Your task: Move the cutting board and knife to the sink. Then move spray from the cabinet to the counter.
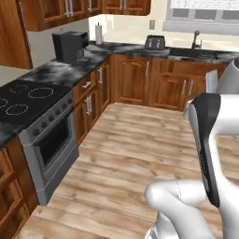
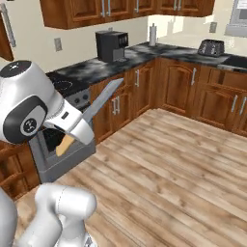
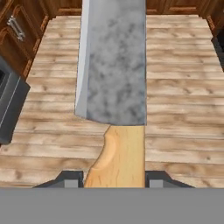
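Currently the gripper (image 3: 113, 177) is clamped on the knife (image 3: 114, 83) by its tan handle, blade pointing outward (clear of the arm), carried over the floor (image 3: 183, 109) toward the sink (image 1: 196, 53), well apart.

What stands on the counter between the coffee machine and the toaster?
A white paper towel roll stands upright in the corner of the counter, between the black coffee machine and the toaster. The right base view shows it best.
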Controlling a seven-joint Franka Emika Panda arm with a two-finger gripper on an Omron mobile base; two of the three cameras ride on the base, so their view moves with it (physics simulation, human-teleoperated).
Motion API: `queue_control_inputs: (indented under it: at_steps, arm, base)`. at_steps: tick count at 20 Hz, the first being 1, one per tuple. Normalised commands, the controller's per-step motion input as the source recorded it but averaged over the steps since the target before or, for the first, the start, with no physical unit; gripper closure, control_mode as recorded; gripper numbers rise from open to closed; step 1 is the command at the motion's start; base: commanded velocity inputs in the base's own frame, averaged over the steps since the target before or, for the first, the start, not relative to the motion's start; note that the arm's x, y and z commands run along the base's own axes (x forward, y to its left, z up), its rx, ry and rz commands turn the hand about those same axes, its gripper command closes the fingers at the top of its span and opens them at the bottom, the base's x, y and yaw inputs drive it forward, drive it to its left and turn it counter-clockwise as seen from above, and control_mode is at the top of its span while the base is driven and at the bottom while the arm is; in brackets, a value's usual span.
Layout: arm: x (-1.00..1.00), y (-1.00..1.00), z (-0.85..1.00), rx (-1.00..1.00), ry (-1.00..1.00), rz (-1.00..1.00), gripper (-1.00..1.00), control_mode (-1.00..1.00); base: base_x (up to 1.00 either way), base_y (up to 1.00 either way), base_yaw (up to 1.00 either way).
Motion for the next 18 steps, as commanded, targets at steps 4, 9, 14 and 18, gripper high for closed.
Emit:
queue_control_inputs:
  at_steps: [4,9,14,18]
  arm:
    - [0.00,0.00,0.00,0.00,0.00,0.00,1.00,1.00]
    - [0.00,0.00,0.00,0.00,0.00,0.00,1.00,1.00]
    - [0.00,0.00,0.00,0.00,0.00,0.00,1.00,1.00]
    - [0.00,0.00,0.00,0.00,0.00,0.00,1.00,1.00]
  base:
    - [0.21,-0.28,-0.58]
    - [0.96,-0.19,-0.13]
    - [1.00,0.01,0.00]
    - [1.00,0.14,0.00]
